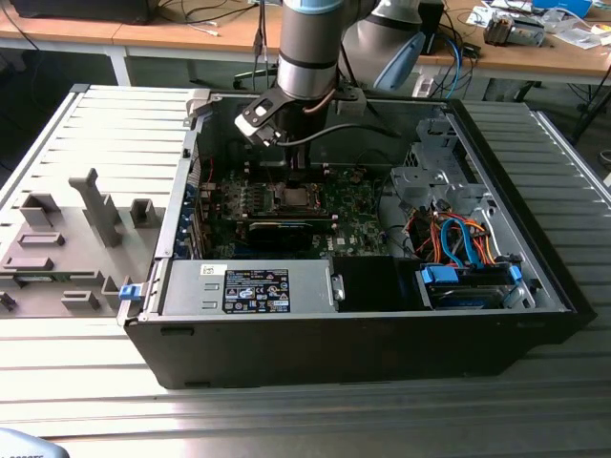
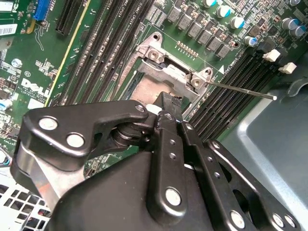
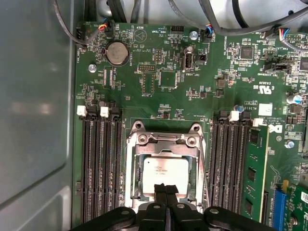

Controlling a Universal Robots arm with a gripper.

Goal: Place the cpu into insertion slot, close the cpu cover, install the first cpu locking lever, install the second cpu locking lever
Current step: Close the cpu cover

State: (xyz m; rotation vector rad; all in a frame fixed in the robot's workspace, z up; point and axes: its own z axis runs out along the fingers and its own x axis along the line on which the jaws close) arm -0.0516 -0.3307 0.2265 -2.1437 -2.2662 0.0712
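tool (image 3: 166, 191) pinched shut on nothing, tips at edge of cpu (image 3: 163, 171), seated in slot (image 3: 138, 183) at exterior view's centre. could tilt it and bend pins if pressed off-centre; could snag free lever (image 2: 240, 90).

The arm (image 1: 307, 43) hangs nearly vertical in the exterior view, its wrist (image 1: 304, 91) pointing straight down. In the first wrist view, the gripper (image 3: 166, 186) has its two black fingers (image 3: 160, 193) pressed flat together with no gap, and its linkage bars (image 3: 226, 219) are folded in on either side.
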